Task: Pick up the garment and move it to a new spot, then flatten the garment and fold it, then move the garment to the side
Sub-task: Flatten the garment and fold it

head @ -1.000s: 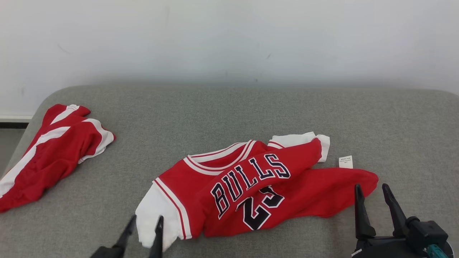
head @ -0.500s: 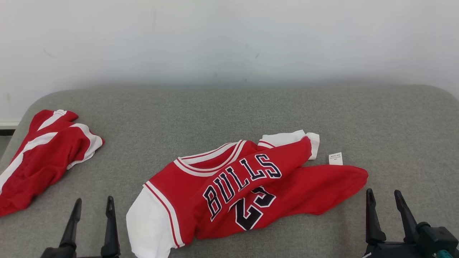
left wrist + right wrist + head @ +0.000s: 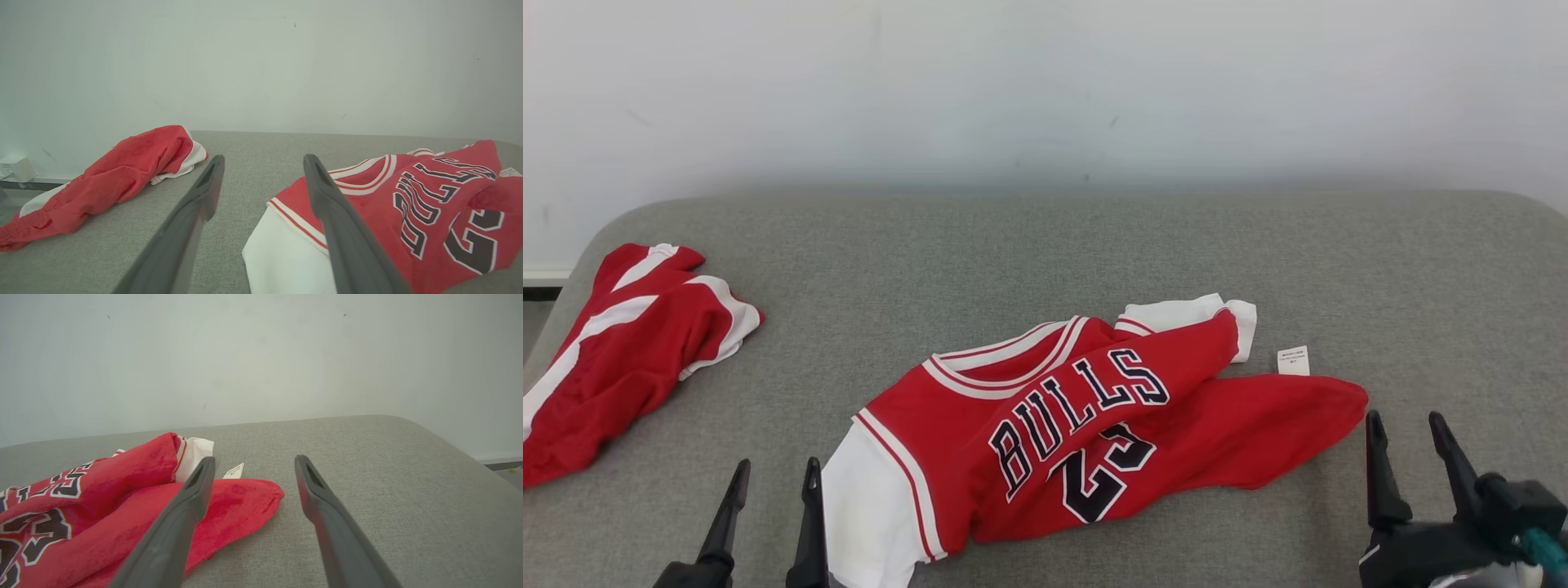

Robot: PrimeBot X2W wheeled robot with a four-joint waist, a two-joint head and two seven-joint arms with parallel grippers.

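Note:
A red Bulls jersey (image 3: 1094,416) with white sleeves lies crumpled in the middle of the grey cushioned surface (image 3: 1045,253), number and lettering facing up. My left gripper (image 3: 777,465) is open just left of the jersey's near white sleeve (image 3: 874,498), with nothing between its fingers. In the left wrist view the left gripper (image 3: 263,159) frames bare cushion, and the jersey (image 3: 408,196) lies to its right. My right gripper (image 3: 1405,418) is open and empty, just right of the jersey's red hem. From the right wrist, the right gripper (image 3: 254,459) sits over the hem tip (image 3: 253,498).
A second red and white garment (image 3: 629,359) lies bunched at the surface's far left edge, also the red heap (image 3: 122,175) in the left wrist view. A small white label (image 3: 1294,360) lies beside the jersey. A pale wall (image 3: 1045,90) stands behind. Bare cushion stretches right and behind.
My left gripper came off the white sleeve, swung out to the left, then came partway back. The right gripper shifted slightly right. The head view itself has shifted a little.

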